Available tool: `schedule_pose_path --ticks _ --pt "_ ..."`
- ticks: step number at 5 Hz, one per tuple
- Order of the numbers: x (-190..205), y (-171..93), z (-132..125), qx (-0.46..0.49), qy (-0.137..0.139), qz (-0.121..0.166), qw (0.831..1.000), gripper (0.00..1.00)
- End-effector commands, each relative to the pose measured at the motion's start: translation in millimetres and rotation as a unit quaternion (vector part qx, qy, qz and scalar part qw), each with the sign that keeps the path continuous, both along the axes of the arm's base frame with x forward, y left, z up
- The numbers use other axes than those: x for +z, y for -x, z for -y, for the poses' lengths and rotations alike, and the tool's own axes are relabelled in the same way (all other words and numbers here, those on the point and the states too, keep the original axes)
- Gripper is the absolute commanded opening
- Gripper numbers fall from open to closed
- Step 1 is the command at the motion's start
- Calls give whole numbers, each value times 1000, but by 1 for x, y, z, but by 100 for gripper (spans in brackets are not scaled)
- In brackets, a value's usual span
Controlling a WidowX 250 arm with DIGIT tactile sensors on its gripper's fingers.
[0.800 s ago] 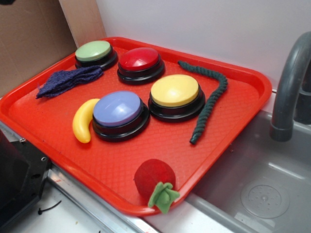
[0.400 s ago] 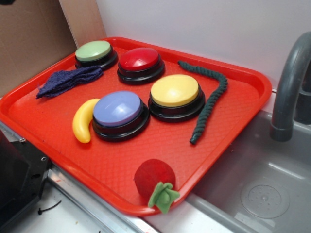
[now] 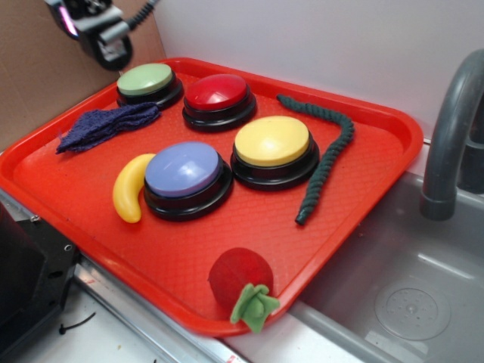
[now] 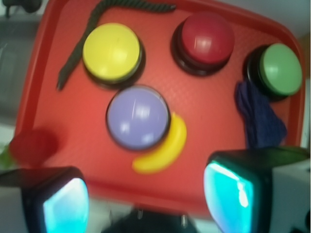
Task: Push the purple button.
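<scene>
I saw the red tray (image 3: 355, 181) holding everything, spread out below and ahead of my gripper (image 4: 146, 199), which hung high over the tray's near-left corner beside the cardboard wall. A grey sink (image 3: 408, 295) with its faucet (image 3: 450, 136) sat off the tray's far side from the gripper.

The purple button (image 3: 183, 169) had a smooth lavender dome on a black base and matched the yellow button (image 3: 272, 141) in size. From the wrist camera it lay just ahead of the gripper, between the two fingers' line of sight, well below them and untouched. I could read no writing or brand on any of the buttons.

Also on the tray: the yellow button beyond the purple one to the left as the wrist saw it, a red button (image 3: 217, 91) farther out, and a green button (image 3: 145, 79) off to the far right. A dark green rope (image 3: 327, 155) curved past the yellow button. A dark purple cloth (image 3: 106, 125) lay beside the green button. A yellow banana (image 3: 130, 187) touched the purple button's base. A red felt fruit with a green leaf (image 3: 242, 281) sat at the tray's edge.

The fingers (image 4: 233, 187) stood parted, gripping nothing.
</scene>
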State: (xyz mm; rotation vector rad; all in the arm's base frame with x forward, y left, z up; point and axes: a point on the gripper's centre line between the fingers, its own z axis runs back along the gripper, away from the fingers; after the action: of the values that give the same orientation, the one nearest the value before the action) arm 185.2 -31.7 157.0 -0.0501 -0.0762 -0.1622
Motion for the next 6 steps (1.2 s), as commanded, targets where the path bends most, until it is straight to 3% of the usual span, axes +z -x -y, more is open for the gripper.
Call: schedule_pose_path --ticks 1,3,4,6 --pt "-56 -31 2 -26 23 -4 999 100" --pt "-96 -29 11 -44 12 -28 999 100" --pt "-106 -24 12 -60 -32 -48 997 100" --pt "-91 -21 6 -29 -30 -31 999 100"
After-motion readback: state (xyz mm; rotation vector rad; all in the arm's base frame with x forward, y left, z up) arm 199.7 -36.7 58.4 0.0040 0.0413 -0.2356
